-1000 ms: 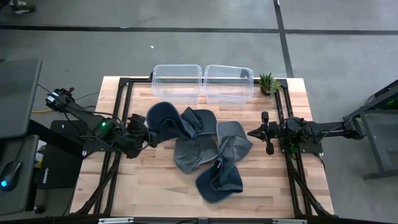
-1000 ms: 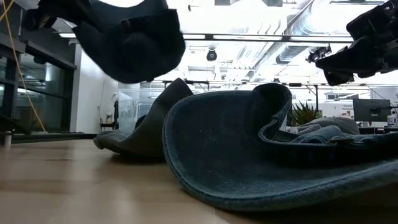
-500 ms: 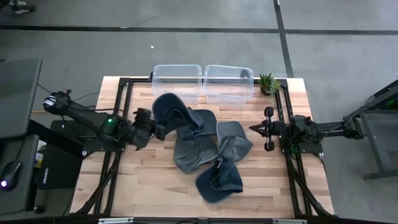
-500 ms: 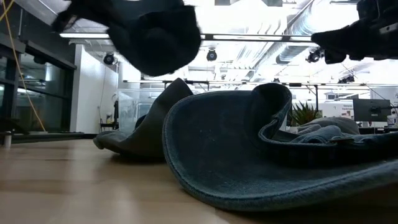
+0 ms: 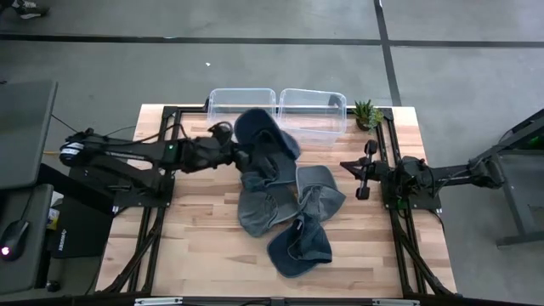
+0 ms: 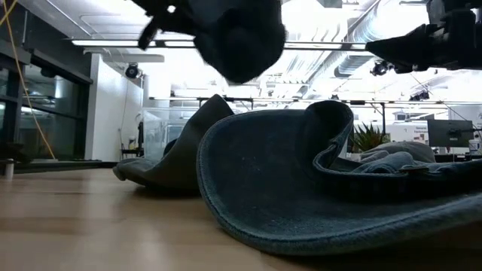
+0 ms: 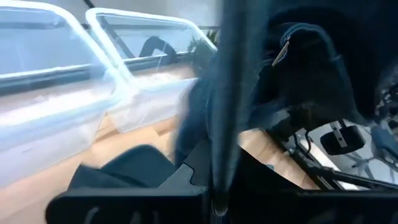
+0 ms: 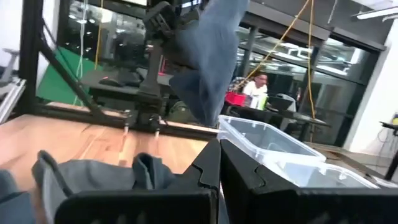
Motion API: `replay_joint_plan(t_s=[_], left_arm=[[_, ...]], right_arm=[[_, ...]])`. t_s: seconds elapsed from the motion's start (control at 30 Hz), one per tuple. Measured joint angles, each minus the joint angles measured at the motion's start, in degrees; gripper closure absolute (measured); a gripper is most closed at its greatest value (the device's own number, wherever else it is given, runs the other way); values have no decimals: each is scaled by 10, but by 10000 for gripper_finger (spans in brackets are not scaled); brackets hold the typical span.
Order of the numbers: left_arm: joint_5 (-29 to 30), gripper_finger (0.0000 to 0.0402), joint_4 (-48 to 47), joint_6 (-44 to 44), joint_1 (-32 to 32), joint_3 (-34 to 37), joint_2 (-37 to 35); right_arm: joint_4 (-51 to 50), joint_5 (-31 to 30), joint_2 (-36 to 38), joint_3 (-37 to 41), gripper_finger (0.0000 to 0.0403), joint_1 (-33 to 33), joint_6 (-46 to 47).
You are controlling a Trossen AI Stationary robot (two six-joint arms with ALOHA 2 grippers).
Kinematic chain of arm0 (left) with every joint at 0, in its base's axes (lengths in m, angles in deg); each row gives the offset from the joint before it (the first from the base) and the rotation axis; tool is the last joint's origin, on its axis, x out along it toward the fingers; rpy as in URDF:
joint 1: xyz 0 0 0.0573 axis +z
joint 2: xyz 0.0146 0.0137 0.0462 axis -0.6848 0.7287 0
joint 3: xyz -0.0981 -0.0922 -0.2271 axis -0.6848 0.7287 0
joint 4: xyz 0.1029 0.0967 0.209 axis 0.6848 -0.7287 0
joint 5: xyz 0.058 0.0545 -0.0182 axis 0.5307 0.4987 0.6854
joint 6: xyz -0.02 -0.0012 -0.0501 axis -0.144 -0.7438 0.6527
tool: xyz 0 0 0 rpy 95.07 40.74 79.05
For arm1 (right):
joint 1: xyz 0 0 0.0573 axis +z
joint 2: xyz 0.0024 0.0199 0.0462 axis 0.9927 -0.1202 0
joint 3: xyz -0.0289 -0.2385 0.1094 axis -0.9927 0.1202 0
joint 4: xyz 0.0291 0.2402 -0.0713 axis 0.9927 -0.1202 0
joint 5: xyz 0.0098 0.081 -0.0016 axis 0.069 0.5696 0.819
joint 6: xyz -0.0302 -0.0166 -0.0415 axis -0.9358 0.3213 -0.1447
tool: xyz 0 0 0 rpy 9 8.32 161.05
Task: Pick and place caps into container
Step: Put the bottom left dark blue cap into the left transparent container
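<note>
My left gripper (image 5: 240, 155) is shut on a dark slate-blue cap (image 5: 265, 138), which it holds in the air just short of the two clear bins (image 5: 242, 109) (image 5: 312, 112) at the table's far edge. In the low view this cap (image 6: 241, 38) hangs well above the other caps (image 6: 301, 181). Those lie in an overlapping pile (image 5: 280, 208) on the middle of the table. My right gripper (image 5: 363, 170) is shut and holds nothing, hovering near the table's right side, beside the pile. My left gripper pinches an edge of the cap (image 7: 222, 143) between its two fingers; the cloth runs as a thin fold straight out from between them. The fingers come nearly level from the table's left. The cap is lifted clear, its body hanging slack beyond and below the fingers.
A small potted plant (image 5: 366, 112) stands right of the bins at the far right corner. A black metal frame (image 5: 170, 119) runs around the table's edges. Bare wood lies left of and in front of the pile. A person (image 8: 258, 87) sits in the room beyond.
My left gripper has swung toward the table's right and far edge and risen slightly, rolling its wrist. It carried the cap from over the pile's left side to just before the bins. My right gripper has tipped upward and rolled, staying near the right side.
</note>
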Motion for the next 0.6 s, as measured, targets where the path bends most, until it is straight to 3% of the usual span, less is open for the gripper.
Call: replay_joint_plan(t_s=[0.37,0.47,0.6], left_arm=[[-121,392,120,-50,74,0,57],[-135,392,138,-57,80,1,69],[-144,392,147,-64,81,1,72]], right_arm=[[81,-25,-94,0,395,0,-1],[101,-35,-123,0,363,0,-6],[143,-55,-161,0,287,0,-4]])
